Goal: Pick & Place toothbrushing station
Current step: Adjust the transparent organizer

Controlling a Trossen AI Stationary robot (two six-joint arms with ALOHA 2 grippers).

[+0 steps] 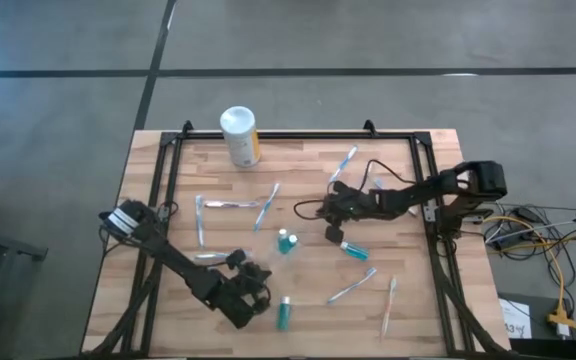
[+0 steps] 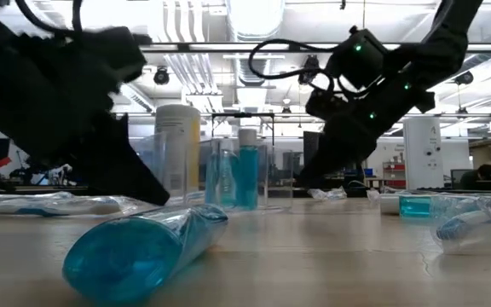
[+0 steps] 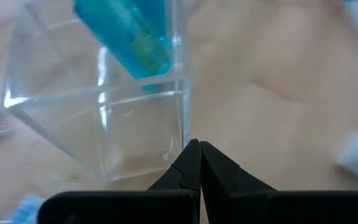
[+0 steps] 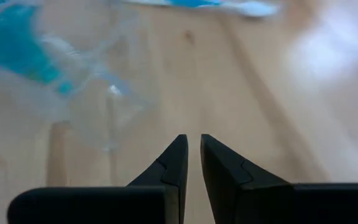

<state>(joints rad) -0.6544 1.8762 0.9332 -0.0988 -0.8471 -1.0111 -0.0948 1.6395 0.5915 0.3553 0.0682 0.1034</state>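
Presently, on the wooden plank surface [image 1: 298, 290], left to right:

Left tool [image 1: 258, 297], near the front edge: fingers pressed fully together, holding nothing, tips just beside the clear cup [image 3: 104, 118] in the left wrist view.

Toothbrushes, thin, white and light blue, eight counted from above: one [image 1: 200, 218] lying front to back at left; one [image 1: 230, 203] lying crosswise beside it; one lying crosswise by the left tool, partly hidden; one [image 1: 267, 207] slanted; one [image 1: 344, 163] slanted near the far rail; one by the right arm, partly hidden; one [image 1: 352, 288] slanted at front centre; one [image 1: 389, 305] nearly front to back at front right.

Canister [image 1: 239, 136], white cylinder with yellow label, upright at the far edge.

Clear cup, transparent hard plastic with squarish walls, upright at centre, two teal tubes [image 1: 286, 241] standing inside, slightly tilted.

Teal tubes with white caps, four counted: the two in the cup; one [image 1: 284, 312] lying front to back near the front edge; one [image 1: 352, 249] lying slanted right of centre.

Right tool [image 1: 332, 212], right of centre: fingers nearly together with a narrow gap, holding nothing
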